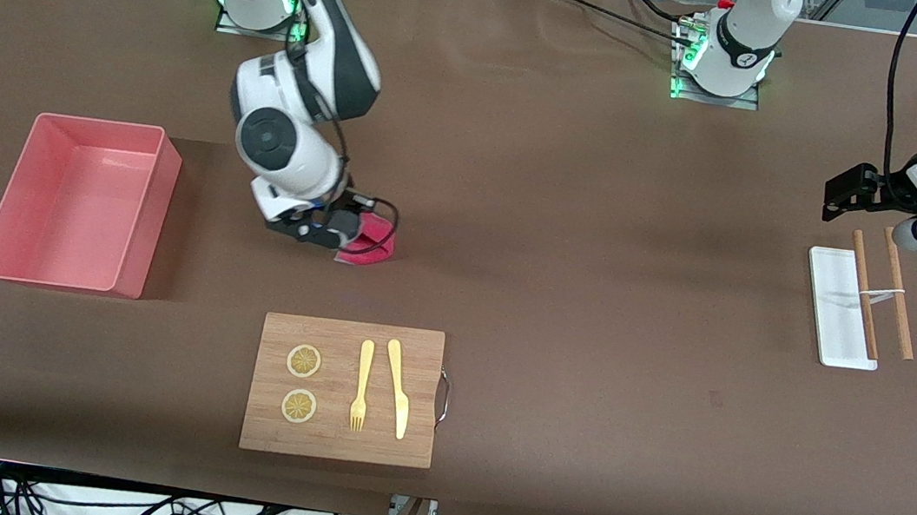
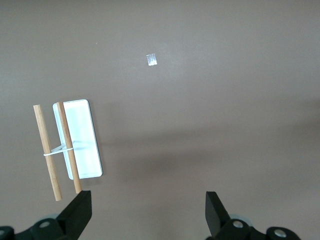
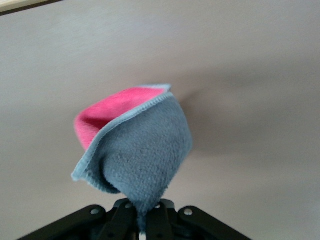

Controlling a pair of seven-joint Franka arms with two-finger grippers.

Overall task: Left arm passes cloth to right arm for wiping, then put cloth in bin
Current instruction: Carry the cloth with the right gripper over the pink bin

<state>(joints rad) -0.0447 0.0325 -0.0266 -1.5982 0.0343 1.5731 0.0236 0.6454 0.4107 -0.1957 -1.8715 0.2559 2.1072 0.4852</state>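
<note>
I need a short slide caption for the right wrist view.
Right gripper shut on the cloth, grey side showing, above the brown table.

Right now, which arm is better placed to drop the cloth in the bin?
Right. Its gripper already pinches the cloth and is close to the bin. The left gripper waits open high over the table beside the white tray.

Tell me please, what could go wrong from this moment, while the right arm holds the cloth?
1. The right gripper pinches the cloth by one corner only, as the right wrist view shows; it might slip out on the way to the bin.
2. The cloth hangs loosely folded, so it may wipe the table poorly.
3. The left gripper, open, waits high and to one side of the wooden sticks lying along the white tray; descending could knock them.
</note>
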